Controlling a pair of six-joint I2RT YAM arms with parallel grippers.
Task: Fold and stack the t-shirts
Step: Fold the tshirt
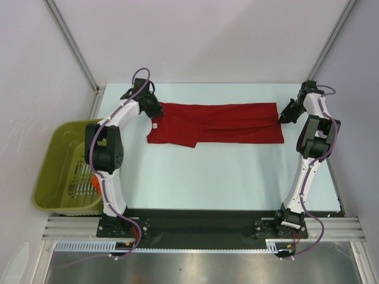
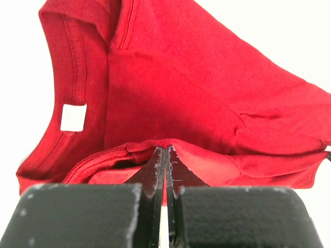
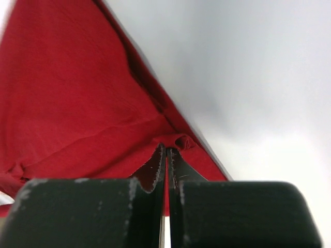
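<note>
One dark red t-shirt [image 1: 219, 123] lies stretched sideways across the far part of the pale table, neck end at the left with its small white label [image 1: 154, 125]. My left gripper [image 1: 157, 110] is shut on a fold of the t-shirt [image 2: 170, 82] at the left end; the label [image 2: 73, 117] shows in the left wrist view beside the collar. The left gripper [image 2: 165, 149] pinches cloth between its tips. My right gripper [image 1: 282, 118] is shut on the shirt's right edge. In the right wrist view the right gripper [image 3: 166, 149] pinches a bunched bit of the t-shirt [image 3: 67, 98].
An olive-green plastic basket [image 1: 50, 173] stands off the table's left side, with something orange [image 1: 95, 184] inside near the left arm's base. White walls enclose the table at the back and sides.
</note>
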